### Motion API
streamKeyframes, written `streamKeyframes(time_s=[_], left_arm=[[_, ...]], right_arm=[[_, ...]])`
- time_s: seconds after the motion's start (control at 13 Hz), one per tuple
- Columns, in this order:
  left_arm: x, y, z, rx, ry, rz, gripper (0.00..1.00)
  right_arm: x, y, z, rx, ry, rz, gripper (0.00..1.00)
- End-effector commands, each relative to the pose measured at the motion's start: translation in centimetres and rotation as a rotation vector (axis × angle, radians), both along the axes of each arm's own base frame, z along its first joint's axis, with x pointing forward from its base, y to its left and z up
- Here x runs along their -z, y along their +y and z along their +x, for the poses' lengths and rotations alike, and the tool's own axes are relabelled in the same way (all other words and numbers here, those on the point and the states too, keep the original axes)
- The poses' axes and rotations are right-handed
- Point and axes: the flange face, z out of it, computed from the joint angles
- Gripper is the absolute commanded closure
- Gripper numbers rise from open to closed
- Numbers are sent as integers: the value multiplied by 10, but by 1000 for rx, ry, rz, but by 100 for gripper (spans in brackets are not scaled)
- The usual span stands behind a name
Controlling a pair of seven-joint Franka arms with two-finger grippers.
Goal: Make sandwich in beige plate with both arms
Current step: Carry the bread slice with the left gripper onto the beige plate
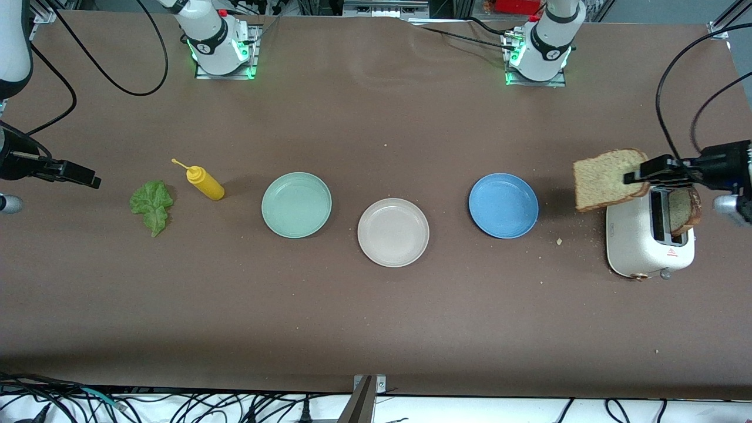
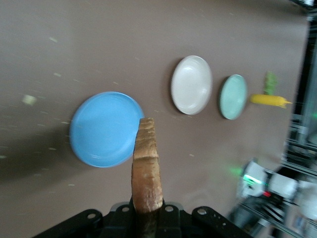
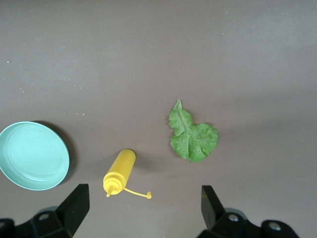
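My left gripper (image 1: pixel 639 175) is shut on one edge of a tan bread slice (image 1: pixel 610 179), which hangs in the air over the toaster's edge on the blue plate's side. In the left wrist view the slice (image 2: pixel 146 168) stands edge-on out of the gripper (image 2: pixel 147 210). A second slice (image 1: pixel 685 210) sticks up from a toaster slot. The beige plate (image 1: pixel 393 232) lies bare at the table's middle and shows again as the beige plate (image 2: pixel 191 84). The lettuce leaf (image 1: pixel 153 204) lies at the right arm's end. My right gripper (image 3: pixel 143 203) hovers open over the lettuce (image 3: pixel 192 136) and bottle, holding nothing.
A white toaster (image 1: pixel 646 247) stands at the left arm's end, with crumbs around it. A blue plate (image 1: pixel 503 205) lies between toaster and beige plate. A mint-green plate (image 1: pixel 296 205) and a lying yellow squeeze bottle (image 1: pixel 204 182) sit between beige plate and lettuce.
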Motion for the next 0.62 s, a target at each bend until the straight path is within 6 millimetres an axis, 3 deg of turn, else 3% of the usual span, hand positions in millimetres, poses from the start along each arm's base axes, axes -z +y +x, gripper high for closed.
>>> streamKeyframes(time_s=[0.0,0.31,0.54], left_arm=[[40,-37,14,45,86,-156,100],[101,-139,29,121,194,-375,100],[131,-216,37,114,174,-382,100]], right_arm=[[-5,-3,2,-1,-8,16,0],[-5,-3,2,-9,-8,15,0],[-5,-4,2,-7,-9,17,0]])
